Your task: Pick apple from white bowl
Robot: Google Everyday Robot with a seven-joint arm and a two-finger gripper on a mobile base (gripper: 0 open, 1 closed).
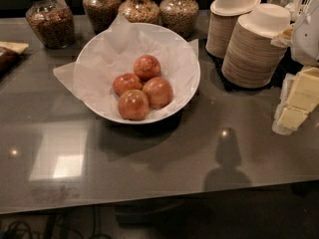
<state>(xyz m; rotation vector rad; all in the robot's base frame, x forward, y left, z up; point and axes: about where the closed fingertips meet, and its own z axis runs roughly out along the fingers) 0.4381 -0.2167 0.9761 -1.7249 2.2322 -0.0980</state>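
The white bowl (187, 59) stands at the middle back of the grey counter, lined with crumpled white paper. Several red-orange apples lie close together in it: one at the back (147, 66), one at the left (127, 83), one at the right (158, 91) and one at the front (133, 104). My gripper (295, 108), cream-yellow below a white wrist, hangs at the right edge of the view. It is well to the right of the bowl, above the counter, and holds nothing that I can see.
Two stacks of small beige disposable bowls (251, 46) stand at the back right, between the white bowl and my gripper. Several glass jars of grains (50, 21) line the back edge. A dark item (7, 59) lies at the far left. The counter's front edge (149, 200) runs along the bottom.
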